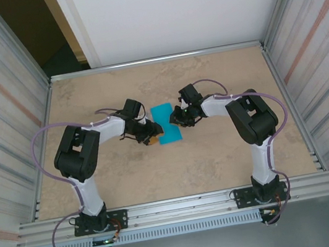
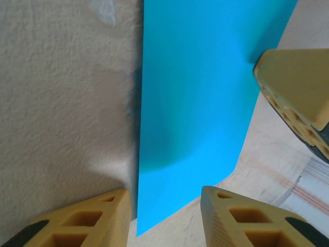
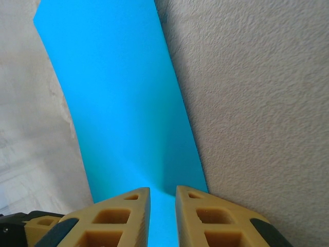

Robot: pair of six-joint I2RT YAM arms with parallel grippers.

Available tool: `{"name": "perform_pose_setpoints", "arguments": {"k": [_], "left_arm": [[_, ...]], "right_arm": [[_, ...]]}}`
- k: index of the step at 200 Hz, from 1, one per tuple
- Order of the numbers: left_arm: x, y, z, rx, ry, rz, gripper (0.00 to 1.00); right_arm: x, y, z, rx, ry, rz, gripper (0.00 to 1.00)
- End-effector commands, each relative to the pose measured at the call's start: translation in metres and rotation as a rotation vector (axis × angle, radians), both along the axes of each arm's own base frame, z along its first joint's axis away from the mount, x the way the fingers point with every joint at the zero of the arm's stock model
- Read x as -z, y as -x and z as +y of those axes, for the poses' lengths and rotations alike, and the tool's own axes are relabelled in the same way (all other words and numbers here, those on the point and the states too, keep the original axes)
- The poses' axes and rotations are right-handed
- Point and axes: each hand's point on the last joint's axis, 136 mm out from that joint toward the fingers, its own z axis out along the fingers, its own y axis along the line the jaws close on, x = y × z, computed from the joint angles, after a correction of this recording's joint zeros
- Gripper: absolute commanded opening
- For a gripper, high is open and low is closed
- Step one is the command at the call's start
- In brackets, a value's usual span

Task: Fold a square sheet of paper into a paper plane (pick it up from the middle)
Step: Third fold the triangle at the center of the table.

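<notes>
The square sheet of paper [image 1: 167,125] lies mid-table as a teal-blue oblong strip between both grippers. My left gripper [image 1: 153,136] is at its near left corner. In the left wrist view its yellow fingers [image 2: 77,221] stand well apart, with the paper's [image 2: 195,98] pointed corner between them and touching neither; the gripper [image 2: 164,193] is open. My right gripper [image 1: 175,117] is over the strip's right side. In the right wrist view its jaws [image 3: 163,189] are low on the paper [image 3: 118,98] with a narrow gap, and the paper shows through it. One right fingertip [image 2: 295,82] rests at the paper's edge.
The table [image 1: 178,171] is beige stone-look, fenced by metal rails and ribbed side walls [image 1: 2,124]. Both arms bend inward from their bases [image 1: 95,219] at the near edge. Bare tabletop surrounds the paper on all sides.
</notes>
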Motion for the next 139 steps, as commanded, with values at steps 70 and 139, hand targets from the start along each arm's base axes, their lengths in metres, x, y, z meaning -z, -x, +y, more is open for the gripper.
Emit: {"name": "perform_pose_setpoints", "arguments": {"k": [70, 139], "left_arm": [[-0.023, -0.008, -0.020, 0.061, 0.111, -0.057, 0.37], [-0.020, -0.030, -0.012, 0.007, 0.135, -0.055, 0.34]], "right_arm": [[0.040, 0.021, -0.017, 0.022, 0.080, 0.118, 0.21], [0.040, 0.022, -0.018, 0.022, 0.082, 0.118, 0.21]]}}
